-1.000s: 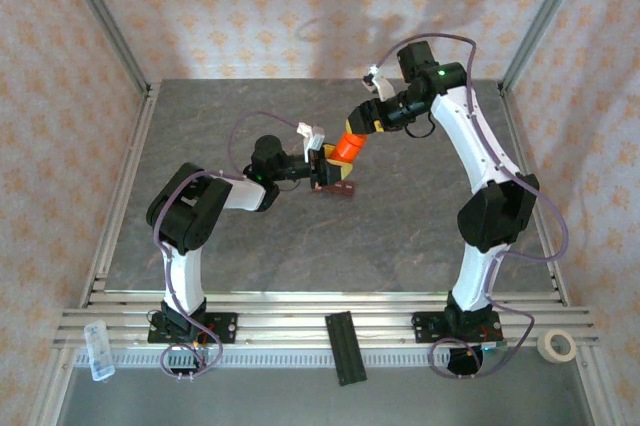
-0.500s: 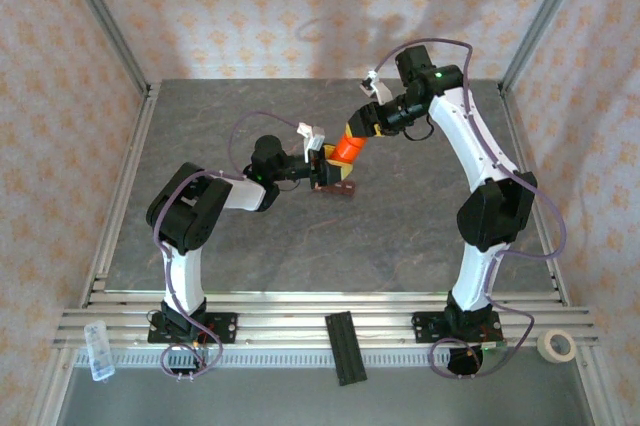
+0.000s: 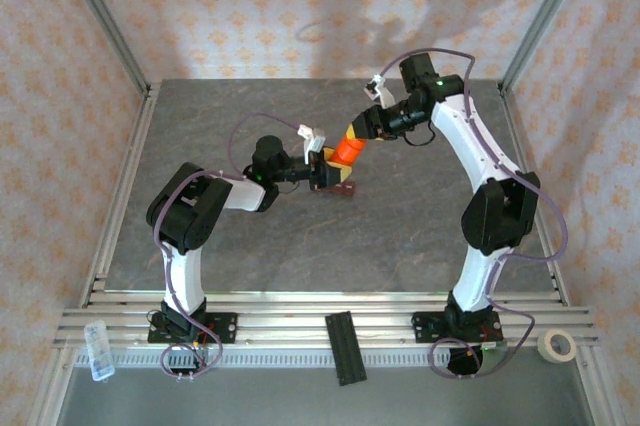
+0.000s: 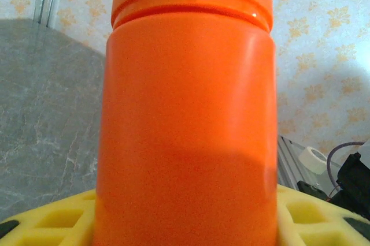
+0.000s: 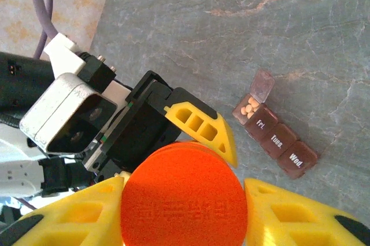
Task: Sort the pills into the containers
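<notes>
Smooth orange plastic bottle [image 4: 185,119] with a soft sheen. Translucent, glossy red-brown plastic containers [image 5: 276,136]. Matt yellow plastic fingers [image 5: 292,220]. Grey, stone-veined matt table [image 5: 231,26]. Brushed metal frame rails [image 3: 300,318].

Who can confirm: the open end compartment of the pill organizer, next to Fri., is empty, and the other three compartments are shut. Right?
Not empty. The right wrist view shows several small pale pills lying in the open end compartment of the pill organizer, next to Fri. The other three compartments are shut, as you said.
</notes>
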Robot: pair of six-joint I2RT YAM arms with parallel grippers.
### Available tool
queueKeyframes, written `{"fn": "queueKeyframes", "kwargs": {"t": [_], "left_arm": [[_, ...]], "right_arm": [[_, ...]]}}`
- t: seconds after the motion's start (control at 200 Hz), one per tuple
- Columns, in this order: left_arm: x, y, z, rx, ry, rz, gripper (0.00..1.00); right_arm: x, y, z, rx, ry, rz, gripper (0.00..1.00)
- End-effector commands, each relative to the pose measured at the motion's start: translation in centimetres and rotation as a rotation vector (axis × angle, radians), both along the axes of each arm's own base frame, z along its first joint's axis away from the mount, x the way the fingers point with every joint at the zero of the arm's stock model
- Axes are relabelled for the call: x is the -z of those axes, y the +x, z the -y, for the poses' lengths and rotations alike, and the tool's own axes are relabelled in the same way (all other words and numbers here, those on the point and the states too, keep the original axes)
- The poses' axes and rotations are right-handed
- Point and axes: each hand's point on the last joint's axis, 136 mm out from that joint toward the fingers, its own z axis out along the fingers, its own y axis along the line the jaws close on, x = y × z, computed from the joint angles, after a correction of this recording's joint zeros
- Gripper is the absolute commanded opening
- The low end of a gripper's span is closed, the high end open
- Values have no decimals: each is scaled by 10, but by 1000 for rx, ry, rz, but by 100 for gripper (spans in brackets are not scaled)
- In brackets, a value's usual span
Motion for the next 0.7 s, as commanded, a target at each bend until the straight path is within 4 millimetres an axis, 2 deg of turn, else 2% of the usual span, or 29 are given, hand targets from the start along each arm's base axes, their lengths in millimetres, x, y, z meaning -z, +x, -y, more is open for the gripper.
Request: {"fn": "queueKeyframes", "kwargs": {"t": [0.0,0.18,0.28,0.405,0.571,0.691], "left_arm": [[-52,2,2,-104,-17,248,0],[-31,-2,12,-171,182,345,0],[-34,-1,15,-177,162,351,0],[-36,0,15,-190,127,345,0],[-34,1,15,-191,124,338,0],[-33,1,15,-185,125,330,0]], "right_arm": [[11,-5,-8,86,-9,-61,41],[42,-4,-10,252,-97,-106,39],[54,-4,-14,318,-102,-116,38],[60,-2,-15,372,-93,-131,39],[50,3,-12,401,-102,-116,44],[26,11,-7,412,-92,-84,53]]}}
